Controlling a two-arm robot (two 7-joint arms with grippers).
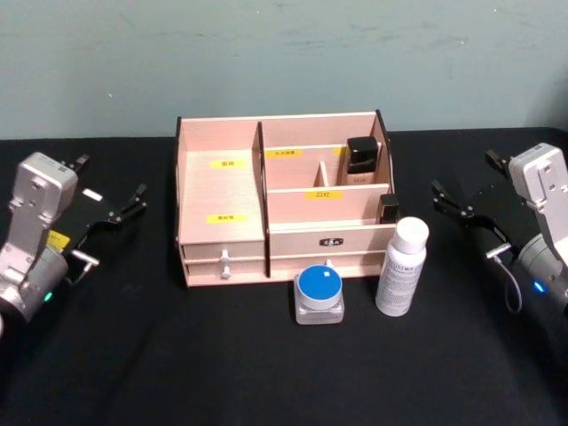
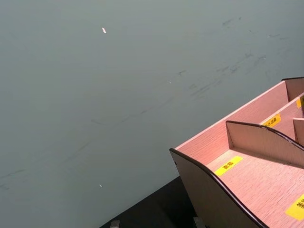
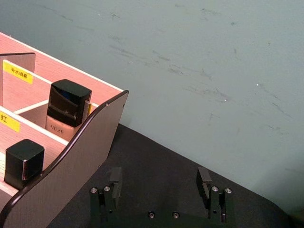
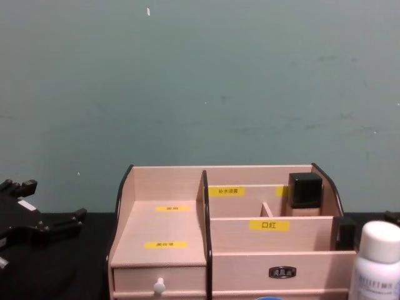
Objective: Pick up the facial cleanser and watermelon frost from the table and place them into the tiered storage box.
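At the front of the storage box [image 1: 222,191], lower centre-right of head view: white bottle [image 1: 401,268] upright, blue-lidded jar [image 1: 319,295] just left. Nearer is the right gripper [image 1: 457,206], fingers spread, at the bottle's upper right; left gripper [image 1: 111,191] also spread, well apart.

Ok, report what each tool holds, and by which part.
Nothing is held. Left tool and right tool are open, empty; the white bottle and blue-lidded jar stand on the table.

Left gripper [image 1: 111,182], right gripper [image 1: 466,175] — fingers spread, both empty
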